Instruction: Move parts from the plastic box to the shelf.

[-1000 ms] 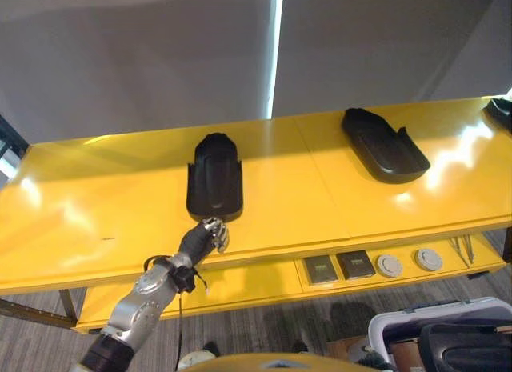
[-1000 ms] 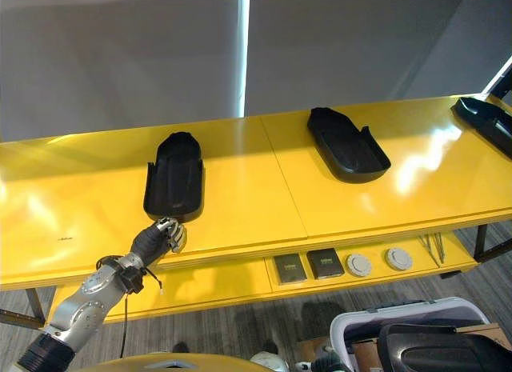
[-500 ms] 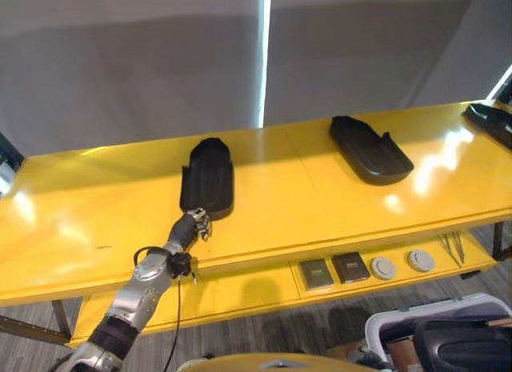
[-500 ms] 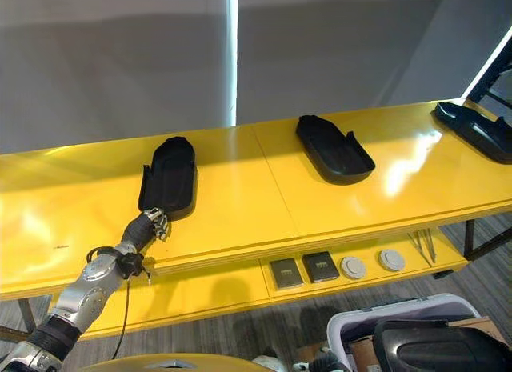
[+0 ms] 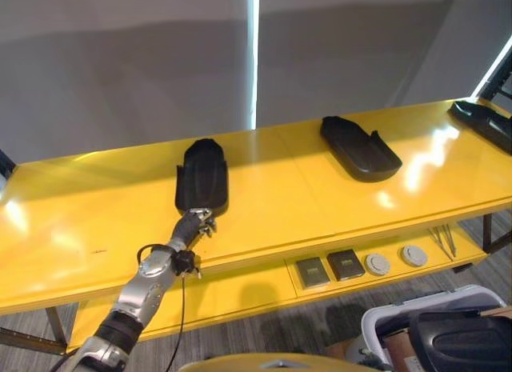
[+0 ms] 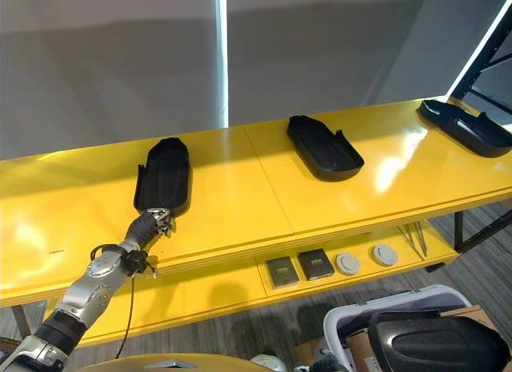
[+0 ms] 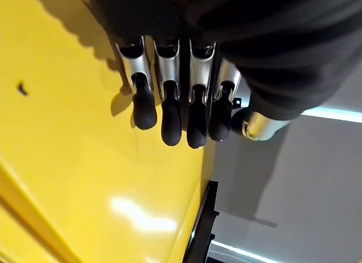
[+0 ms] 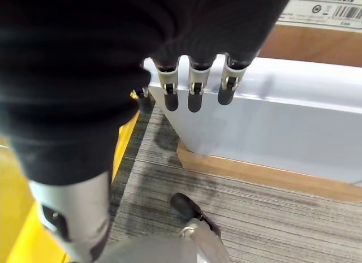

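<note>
The left robot hand (image 5: 198, 222) is just starting to open, fingers (image 7: 169, 119) still mostly closed, at the 6 o'clock end of a black part (image 5: 202, 177) lying on the yellow shelf (image 5: 304, 204). The right robot hand (image 8: 192, 87) is hanging relaxed and empty beside the white plastic box (image 8: 294, 133). Another black part (image 5: 359, 148) is lying toward 2 o'clock.

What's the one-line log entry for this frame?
left hand: just starting to open, at near end of left black part on yellow shelf | right hand: open, empty, by white plastic box
</note>
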